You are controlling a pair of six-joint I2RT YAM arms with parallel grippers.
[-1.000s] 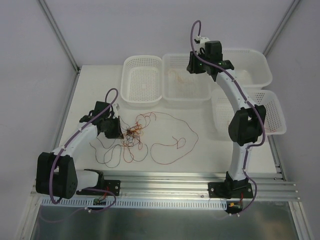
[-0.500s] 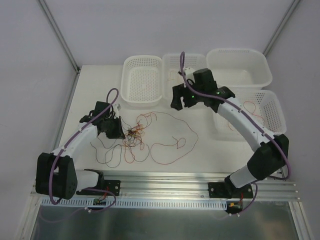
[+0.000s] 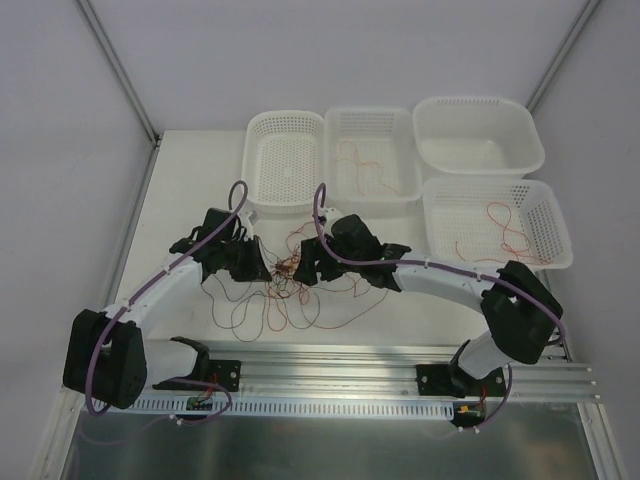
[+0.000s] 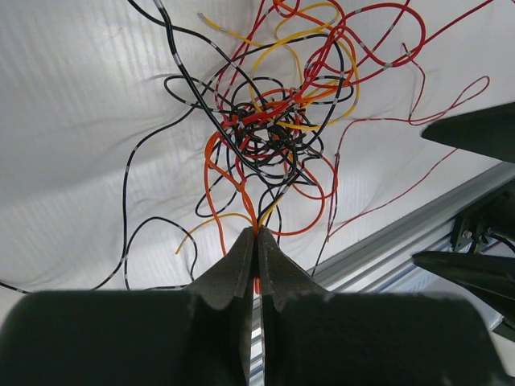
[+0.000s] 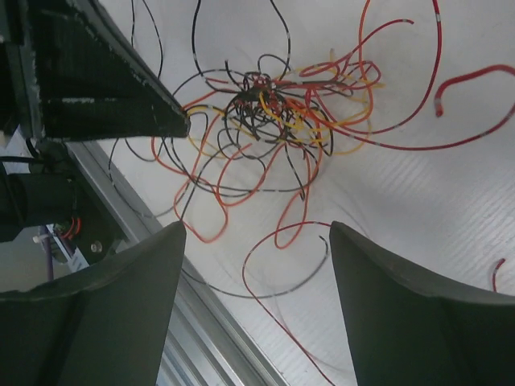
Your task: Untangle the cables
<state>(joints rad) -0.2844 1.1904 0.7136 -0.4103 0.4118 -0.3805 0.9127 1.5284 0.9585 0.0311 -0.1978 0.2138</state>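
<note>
The cables form a knotted clump (image 3: 285, 268) of black, red, orange and yellow wires in the middle of the table, with loose loops trailing toward the near edge. My left gripper (image 3: 262, 268) is at the clump's left side. In the left wrist view it (image 4: 257, 235) is shut on an orange cable (image 4: 211, 165) that runs up into the clump (image 4: 278, 121). My right gripper (image 3: 306, 268) is at the clump's right side, open and empty. In the right wrist view it (image 5: 257, 231) hovers just short of the clump (image 5: 273, 112), over loose red and black loops.
Four white baskets stand at the back: a left one (image 3: 262, 190), a middle one (image 3: 372, 195) holding an orange cable, a far right one (image 3: 478, 165), and a near right one (image 3: 560, 235) holding a red cable. An aluminium rail (image 3: 330, 362) runs along the near edge.
My right arm has swung from the back baskets down to the right side of the clump. My left gripper has moved right, and the clump has shifted with it.
</note>
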